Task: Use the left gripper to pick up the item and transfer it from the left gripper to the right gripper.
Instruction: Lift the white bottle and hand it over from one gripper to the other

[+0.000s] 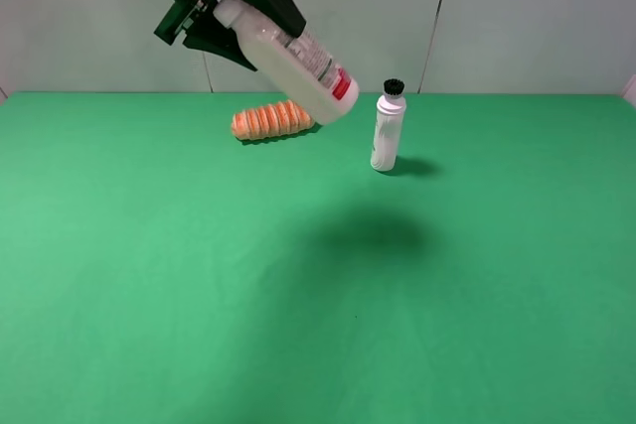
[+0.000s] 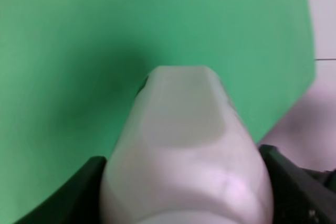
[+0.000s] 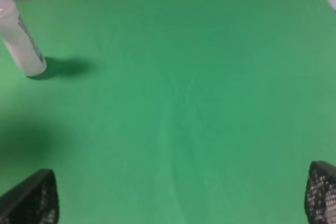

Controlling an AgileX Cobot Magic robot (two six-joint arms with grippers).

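At the upper left of the high view, the left pincer point(image 1: 238, 12) is closed on the wide white bottle point(image 1: 298, 62) and holds it in the air above the green surface point(image 1: 149, 275). The black fingers point(image 1: 189, 27) press on the bottle near its cap end. The bottle is tilted: the cap points up and to the left, and the base with the red patch points down and to the right. In the left wrist view the bottle point(image 2: 184, 129) fills the space between the two fingers point(image 2: 79, 192).

Below the bottle's base, an orange ribbed roll point(image 1: 271, 120) lies on its side on the surface. Just to the right of it, a slim white bottle with a black cap point(image 1: 388, 131) stands upright, apart from the roll. A soft shadow lies on the cloth in front of these two.

The right pincer point(image 3: 176, 198) shows only in its own wrist view. Its jaws are spread wide, with nothing between them, only green surface.
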